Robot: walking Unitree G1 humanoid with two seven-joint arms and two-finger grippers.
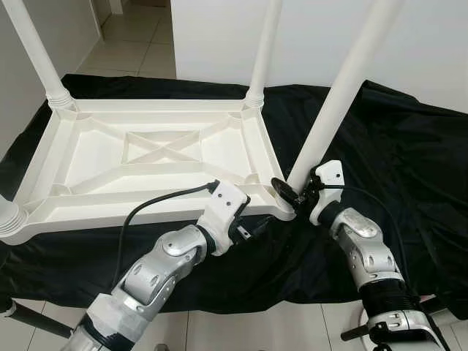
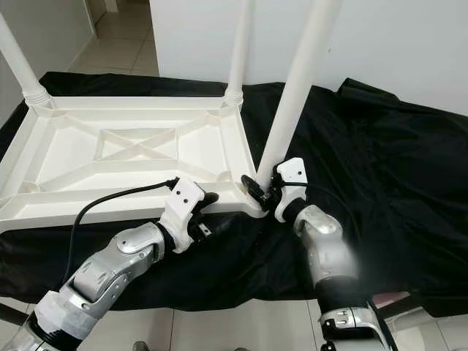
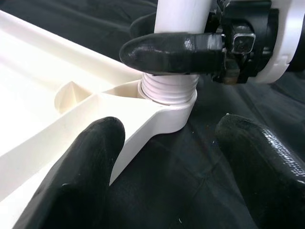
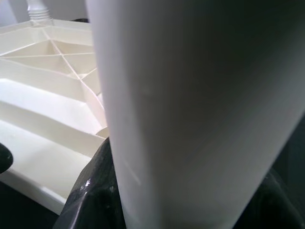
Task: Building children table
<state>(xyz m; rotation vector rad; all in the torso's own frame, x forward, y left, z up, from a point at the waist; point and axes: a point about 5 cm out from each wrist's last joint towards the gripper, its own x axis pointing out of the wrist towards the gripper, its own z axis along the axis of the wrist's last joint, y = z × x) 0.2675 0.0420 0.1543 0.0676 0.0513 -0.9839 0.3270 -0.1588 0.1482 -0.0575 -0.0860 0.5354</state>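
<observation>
Black cloth (image 1: 409, 146) spread across the middle; white wall (image 1: 314, 36) at 12 o'clock; pale tiled floor (image 1: 139, 36) toward 11 o'clock.

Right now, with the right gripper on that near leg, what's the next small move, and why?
Probably keep turning the leg with the right gripper to screw it deeper. In the left wrist view its threads show above the corner socket, so it looks partly seated. The left gripper, open, could steady the tabletop.
</observation>
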